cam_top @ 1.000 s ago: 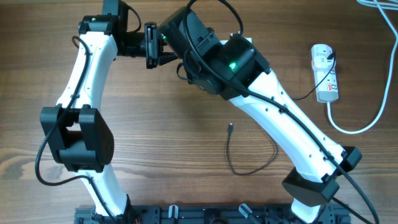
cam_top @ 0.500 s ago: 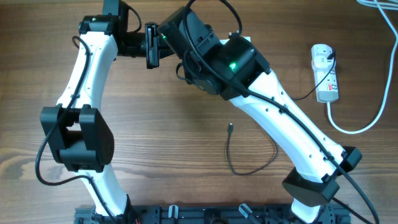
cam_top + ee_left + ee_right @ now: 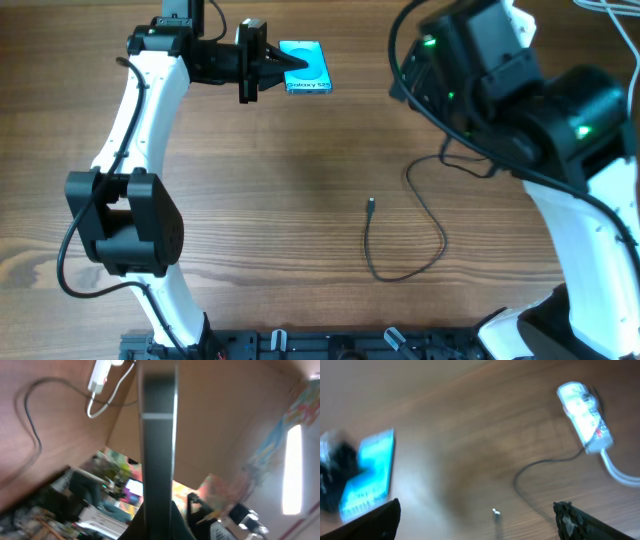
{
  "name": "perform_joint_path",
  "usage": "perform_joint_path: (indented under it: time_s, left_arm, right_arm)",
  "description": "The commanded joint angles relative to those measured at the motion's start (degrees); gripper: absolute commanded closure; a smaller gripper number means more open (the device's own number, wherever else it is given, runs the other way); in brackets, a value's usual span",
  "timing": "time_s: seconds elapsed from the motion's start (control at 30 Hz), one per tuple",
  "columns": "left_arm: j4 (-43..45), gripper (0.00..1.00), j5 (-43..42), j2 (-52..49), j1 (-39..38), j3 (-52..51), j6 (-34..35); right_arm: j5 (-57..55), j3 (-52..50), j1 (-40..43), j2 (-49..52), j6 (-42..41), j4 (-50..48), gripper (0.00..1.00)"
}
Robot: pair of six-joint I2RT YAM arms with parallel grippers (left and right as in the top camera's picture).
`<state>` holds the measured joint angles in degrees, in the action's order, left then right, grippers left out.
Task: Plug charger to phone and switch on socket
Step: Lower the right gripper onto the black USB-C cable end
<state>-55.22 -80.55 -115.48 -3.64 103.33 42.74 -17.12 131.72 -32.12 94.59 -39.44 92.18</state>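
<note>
The phone [image 3: 306, 68], its teal screen lit and facing up, is held at its left end above the far side of the table by my left gripper [image 3: 280, 66], which is shut on it. The left wrist view shows the phone [image 3: 159, 435] edge-on between the jaws. The charger's thin black cable [image 3: 405, 268] loops on the wood, its metal-tipped plug [image 3: 371, 204] lying loose mid-table. My right gripper [image 3: 480, 522] hangs open and empty high above that plug [image 3: 495, 511]. The white socket [image 3: 585, 410] lies at the right; the right arm hides it in the overhead view.
A white lead [image 3: 620, 472] runs off from the socket's end. More thick white cable [image 3: 603, 10] crosses the far right corner. The right arm's bulk [image 3: 520, 90] hangs over the table's right side. A black rail [image 3: 300, 345] lines the front edge.
My right arm has swung away from the phone to the right and its jaws have opened wide. The phone now shows in the left gripper, which has closed fully on it.
</note>
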Motion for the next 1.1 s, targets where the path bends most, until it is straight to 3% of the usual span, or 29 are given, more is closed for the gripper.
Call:
perform_joint_path:
  time_s: [0.0,0.27,0.4,0.43,0.47,0.57,0.63,0.7,0.8,1.07]
  left_arm:
    - [0.59,0.96,0.33,2.14,1.25,0.17,-10.69]
    - [0.59,0.96,4.81,2.14,5.01,0.17,-11.06]
    - [0.57,0.96,8.24,2.14,5.31,0.17,-11.04]
    - [0.57,0.96,8.52,2.14,5.31,0.17,-11.04]
    - [0.57,0.96,8.52,2.14,5.31,0.17,-11.04]
    - [0.44,0.96,9.66,2.14,5.31,0.17,-11.04]
    - [-0.09,0.96,10.43,2.14,5.31,0.17,-11.04]
    - [-0.04,0.96,10.45,2.14,5.31,0.15,-11.04]
    - [-0.02,0.96,10.62,2.14,5.31,0.15,-11.04]
    - [-0.04,0.96,11.06,2.14,5.31,0.15,-11.04]
  right_arm:
    - [21.77,-5.97,2.27,1.57,26.03,-0.02,0.00]
    - [24.26,-33.90,2.47,1.62,23.93,-1.62,0.00]
    - [26.69,-50.49,2.47,1.62,15.02,-16.63,0.01]
    - [26.69,-53.35,2.47,1.64,12.63,-20.02,0.13]
    - [26.84,-55.49,2.47,1.66,9.40,-22.95,0.05]
    - [27.08,-58.03,2.40,3.02,1.51,-27.50,0.14]
    - [25.62,-58.14,2.40,5.62,-1.20,-28.50,0.09]
    - [21.70,-58.14,2.40,7.76,-7.08,-28.48,0.12]
    - [20.83,-58.21,1.29,9.20,-8.74,-30.32,0.27]
    - [20.52,-67.45,-1.05,10.10,-10.21,-40.39,0.28]
